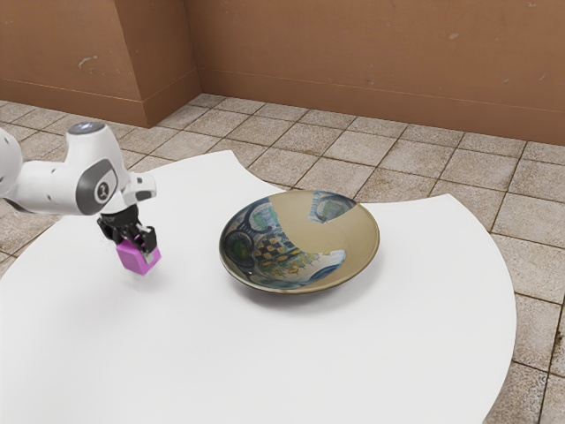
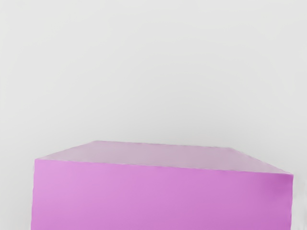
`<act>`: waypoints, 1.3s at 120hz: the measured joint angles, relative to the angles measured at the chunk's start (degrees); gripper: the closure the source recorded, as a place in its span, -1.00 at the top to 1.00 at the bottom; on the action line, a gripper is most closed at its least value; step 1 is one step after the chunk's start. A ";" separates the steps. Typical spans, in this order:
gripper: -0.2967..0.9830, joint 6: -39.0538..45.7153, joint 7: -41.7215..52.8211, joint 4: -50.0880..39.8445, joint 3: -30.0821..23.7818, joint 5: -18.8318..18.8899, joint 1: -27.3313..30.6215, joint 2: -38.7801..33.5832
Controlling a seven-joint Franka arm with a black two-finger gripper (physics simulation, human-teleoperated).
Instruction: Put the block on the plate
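My end effector (image 1: 137, 248) pinches a magenta block (image 1: 138, 259) just above the white tabletop (image 1: 265, 353), at left in the exterior view. Near the center of the frame sits a wide, painted plate (image 1: 351, 231), apart from the block and resting on the tabletop.

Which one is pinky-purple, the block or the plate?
The block, the small one held in the gripper. The plate is tan with blue patterns.

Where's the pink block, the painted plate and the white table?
Pink block (image 1: 134, 259): exterior view, on a side face.
Painted plate (image 1: 340, 238): exterior view, on its plain tan inside.
White table (image 1: 380, 353): exterior view, on its bare top.
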 joint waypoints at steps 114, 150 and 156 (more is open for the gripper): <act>0.40 -1.73 -2.83 19.67 -1.41 -4.01 -21.57 9.13; 0.50 -16.15 -2.90 15.24 -0.89 -3.46 -21.48 -7.78; 0.51 -18.75 -2.91 15.01 -0.88 -3.40 -21.29 -9.58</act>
